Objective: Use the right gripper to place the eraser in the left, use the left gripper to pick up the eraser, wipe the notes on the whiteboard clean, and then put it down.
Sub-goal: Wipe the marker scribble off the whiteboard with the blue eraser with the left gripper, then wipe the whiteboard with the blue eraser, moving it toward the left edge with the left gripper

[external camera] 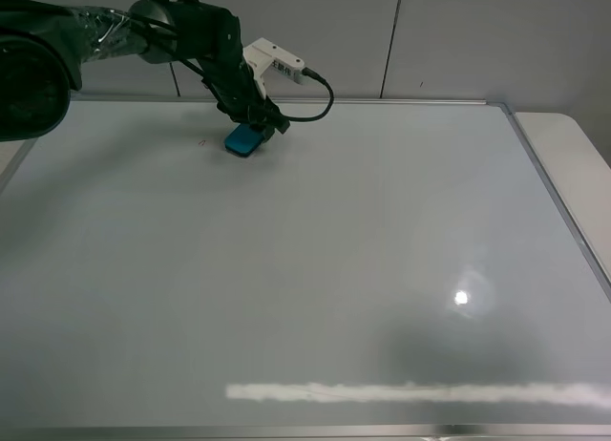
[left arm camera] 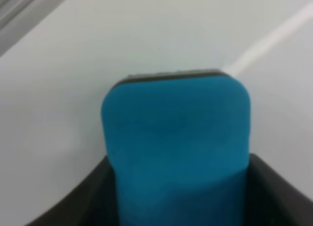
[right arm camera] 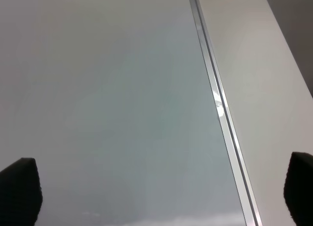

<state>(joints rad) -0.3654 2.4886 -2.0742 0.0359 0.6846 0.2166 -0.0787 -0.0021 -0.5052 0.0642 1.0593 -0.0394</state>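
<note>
Teal-blue rounded eraser block with thin dark underside (external camera: 244, 139) down on the glossy white silver-framed whiteboard (external camera: 315, 269), far-left area, near the far frame edge. Tilted in the exterior view, one end raised toward the arm, dark felt side facing the board; looks angled so the pad edge drags across the surface. Contact with the board likely but not certain from these views.

Clamped between the jaws of the black two-finger left gripper (external camera: 256, 118); left wrist view shows eraser (left arm camera: 176, 152) filling the gap, black fingers (left arm camera: 276, 192) tight against both long sides. Grip on the sides leaves the felt free for wiping.

Tiny faint red marker trace (external camera: 201, 143) just left of the eraser, apart from it. Probably the last of the notes; too small to be sure. Judged stage: wiping nearly done, one short pass toward that speck needed, then set-down.

Black right gripper (right arm camera: 161, 192) parked over the board's right silver frame, jaws spread wide, nothing between them. Out of the exterior view, clear of the wiping zone.
</note>
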